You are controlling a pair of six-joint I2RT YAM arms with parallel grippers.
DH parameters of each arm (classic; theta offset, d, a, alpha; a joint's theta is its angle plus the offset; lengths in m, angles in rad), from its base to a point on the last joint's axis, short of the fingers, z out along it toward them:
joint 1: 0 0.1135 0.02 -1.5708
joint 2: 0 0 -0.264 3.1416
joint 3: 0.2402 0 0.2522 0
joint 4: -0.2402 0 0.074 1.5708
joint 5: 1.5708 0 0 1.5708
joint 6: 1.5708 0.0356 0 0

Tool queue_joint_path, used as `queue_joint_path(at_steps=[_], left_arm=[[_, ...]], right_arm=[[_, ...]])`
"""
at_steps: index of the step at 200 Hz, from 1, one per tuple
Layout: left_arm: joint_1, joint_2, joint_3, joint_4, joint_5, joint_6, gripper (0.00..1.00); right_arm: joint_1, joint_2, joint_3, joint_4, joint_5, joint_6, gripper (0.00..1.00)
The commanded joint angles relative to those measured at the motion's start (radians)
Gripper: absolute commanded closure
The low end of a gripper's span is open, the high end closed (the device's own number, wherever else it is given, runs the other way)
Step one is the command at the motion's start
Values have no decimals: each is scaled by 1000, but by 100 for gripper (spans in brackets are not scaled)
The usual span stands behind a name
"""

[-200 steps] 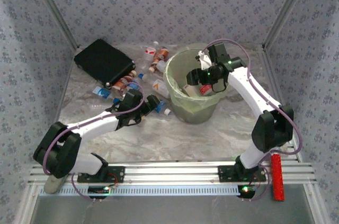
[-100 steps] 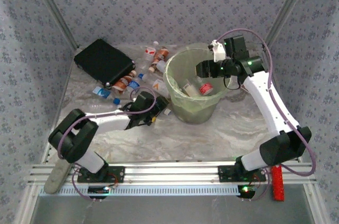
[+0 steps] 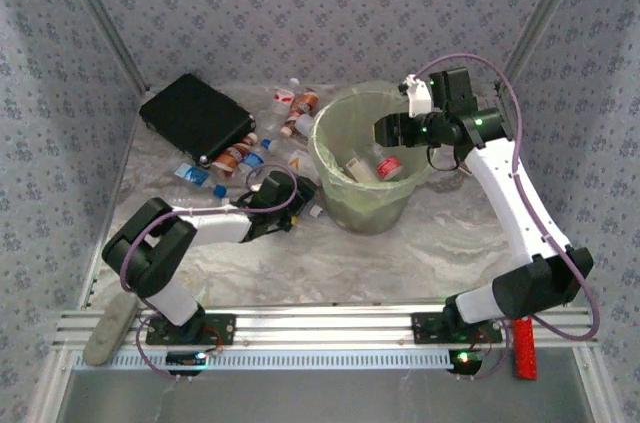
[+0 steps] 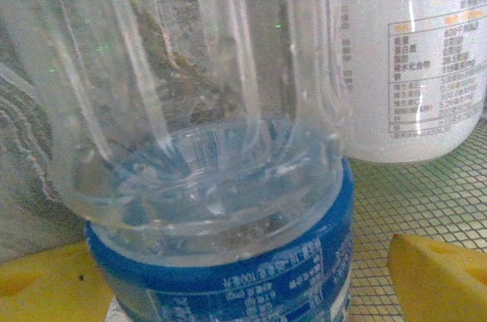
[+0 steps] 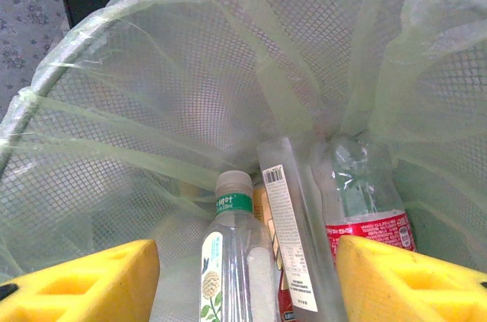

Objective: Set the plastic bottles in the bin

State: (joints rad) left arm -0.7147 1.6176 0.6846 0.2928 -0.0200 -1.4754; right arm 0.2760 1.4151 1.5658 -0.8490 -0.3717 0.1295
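Note:
My left gripper (image 3: 297, 196) lies low on the table just left of the pale green bin (image 3: 368, 211). In the left wrist view its yellow fingers (image 4: 432, 276) stand open around a clear bottle with a blue label (image 4: 228, 276); a small gap shows on the right side. A white bottle with an orange label (image 4: 415, 55) stands just behind it. My right gripper (image 3: 388, 130) hovers open over the bin's right rim, holding nothing (image 5: 247, 276). Inside the bin (image 5: 91, 94) lie a green-banded bottle (image 5: 232, 261), a clear one with a white label (image 5: 293, 238) and a red-labelled one (image 5: 369, 215).
Several more bottles (image 3: 290, 113) are scattered between the bin and the flat black case (image 3: 197, 118) at the back left. A red tool (image 3: 522, 335) lies beside the right arm's base. Patterned walls close in on three sides.
The right gripper has lifted and drawn back to the right from inside the bin, leaving a red-labelled bottle in it. The left gripper has pushed right, closer to the bin.

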Motion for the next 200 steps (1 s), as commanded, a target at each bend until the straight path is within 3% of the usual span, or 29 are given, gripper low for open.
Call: queue_joint_path(at_steps=[1, 46, 119, 143, 200], left_arm=[[1, 35, -7, 49, -34, -31, 15], [4, 37, -22, 59, -33, -43, 31], [3, -26, -29, 12, -54, -13, 37], [3, -84, -24, -15, -57, 64, 47], [52, -289, -23, -149, -24, 317, 61]], right_arm=[[-10, -26, -12, -12, -9, -18, 35], [-17, -43, -24, 0, -25, -7, 35], [-20, -83, -56, 31, -60, 21, 35], [-20, -99, -55, 42, -78, 23, 34], [-24, -115, -30, 92, -198, 45, 30]])
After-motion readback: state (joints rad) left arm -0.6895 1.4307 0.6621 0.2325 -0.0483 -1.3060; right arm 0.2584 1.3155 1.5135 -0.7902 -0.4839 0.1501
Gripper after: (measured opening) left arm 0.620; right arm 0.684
